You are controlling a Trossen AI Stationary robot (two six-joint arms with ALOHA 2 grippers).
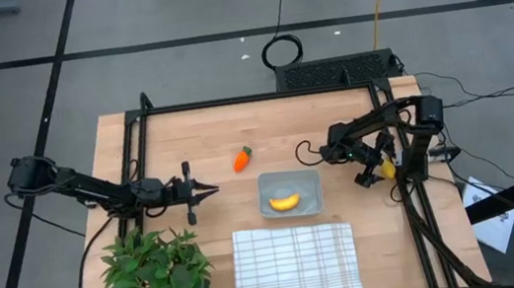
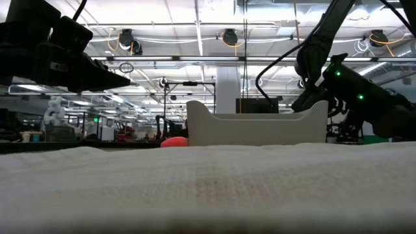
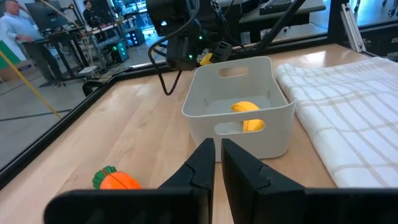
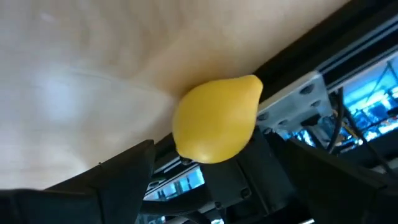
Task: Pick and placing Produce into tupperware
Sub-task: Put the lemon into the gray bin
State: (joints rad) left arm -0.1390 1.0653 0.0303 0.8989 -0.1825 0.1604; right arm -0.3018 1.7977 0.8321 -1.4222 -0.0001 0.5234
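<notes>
The tupperware [image 1: 291, 192] stands mid-table, a grey-clear tub, and the curved yellow banana [image 1: 284, 201] lies inside it. The orange carrot [image 1: 241, 158] with its green top lies on the wood behind and left of the tub. A small yellow lemon-like piece [image 4: 217, 118] rests on the table by the right frame rail. My right gripper [image 4: 214, 155] is open with a finger on either side of this piece; I cannot tell whether they touch it. My left gripper [image 3: 217, 163] is shut and holds nothing. It hovers left of the tub, pointing toward it.
A white checked cloth [image 1: 296, 265] lies at the near edge in front of the tub. A leafy green plant [image 1: 155, 277] stands at the near left corner. Black frame rails [image 1: 415, 213] run along the table's sides. Bare wood lies between the carrot and the right arm.
</notes>
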